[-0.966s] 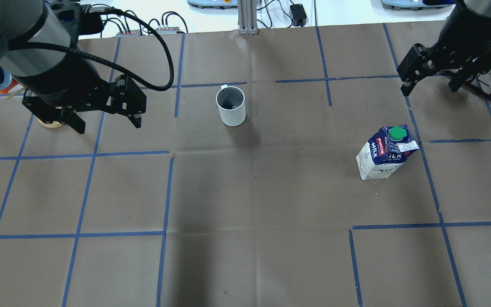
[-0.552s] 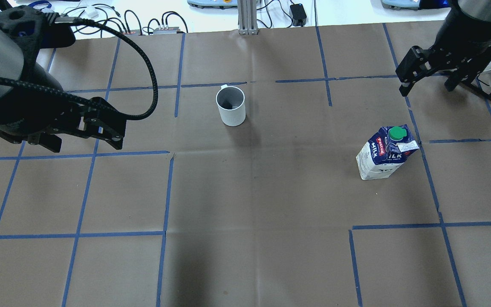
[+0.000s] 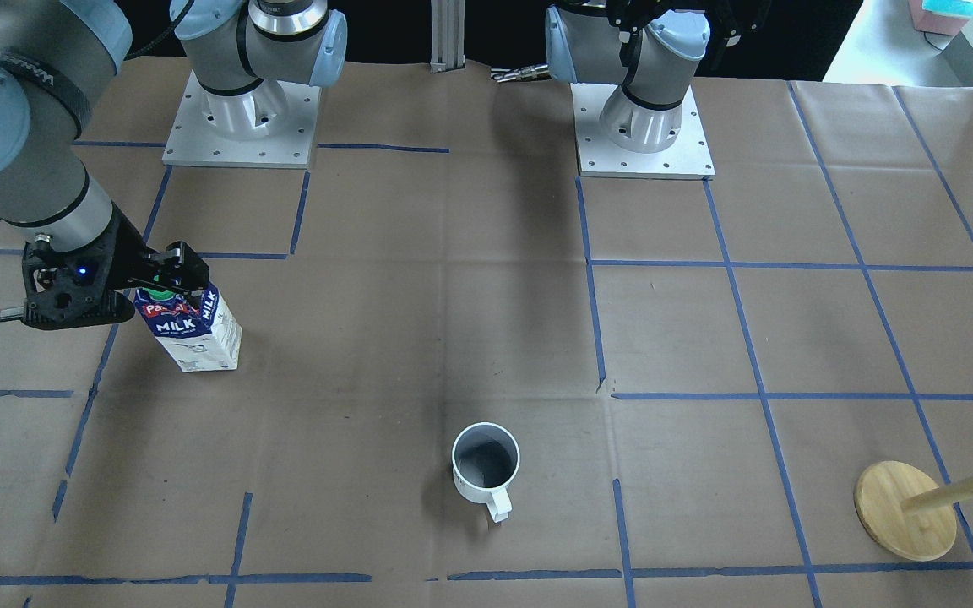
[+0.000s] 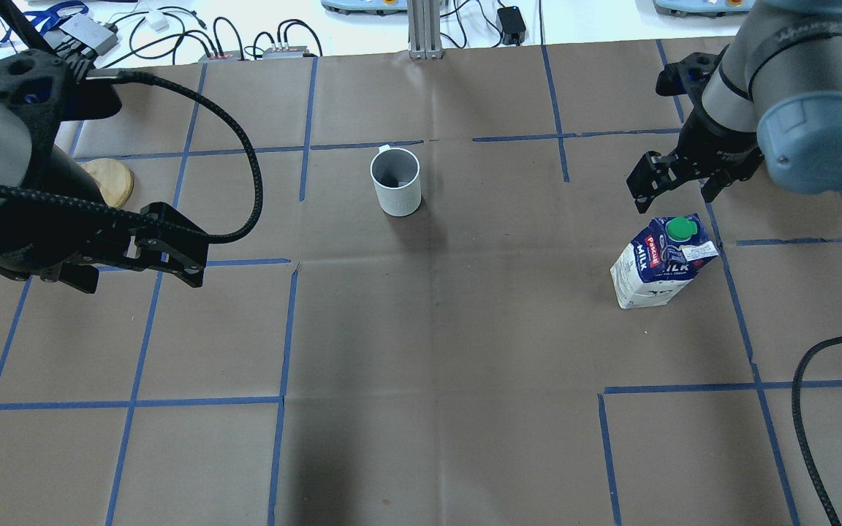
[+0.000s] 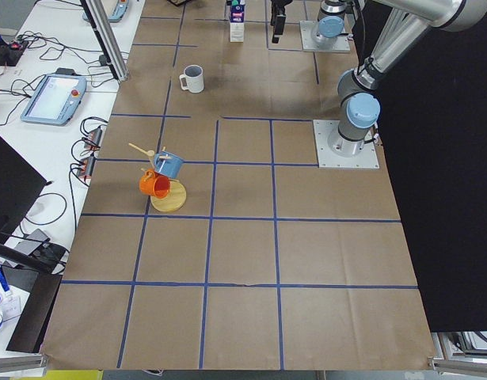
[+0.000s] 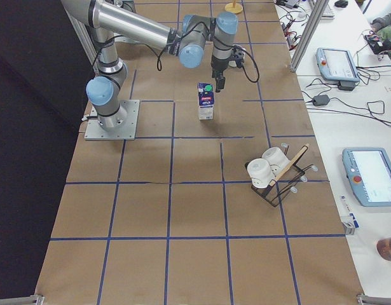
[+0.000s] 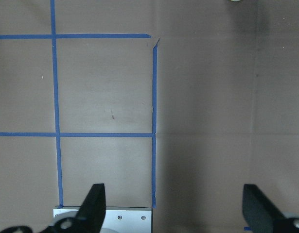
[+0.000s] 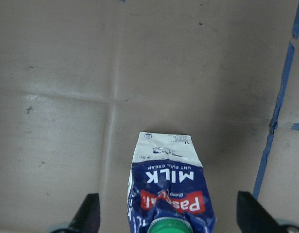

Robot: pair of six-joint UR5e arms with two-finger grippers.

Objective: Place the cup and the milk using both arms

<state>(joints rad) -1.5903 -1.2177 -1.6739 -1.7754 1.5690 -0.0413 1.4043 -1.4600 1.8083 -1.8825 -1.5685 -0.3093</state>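
— Right gripper [image 4: 675, 199] is swinging in from the far corner, now hovering over the milk [image 4: 653, 267], jaws spread.
— Touching it?
— Seemingly not; the carton is standing upright.
— And the left gripper [image 4: 137, 279]?
— Spread too, hanging well apart from the cup [image 4: 396, 183].

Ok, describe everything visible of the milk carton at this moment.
The small gable-top cardboard milk carton has a dark blue upper part with a red band and white MILK lettering, a white base and a round green cap. It stands upright on the brown paper-covered table, beside a blue tape line. The right arm's black claw hovers open over its top, one finger on either side, touching nothing.
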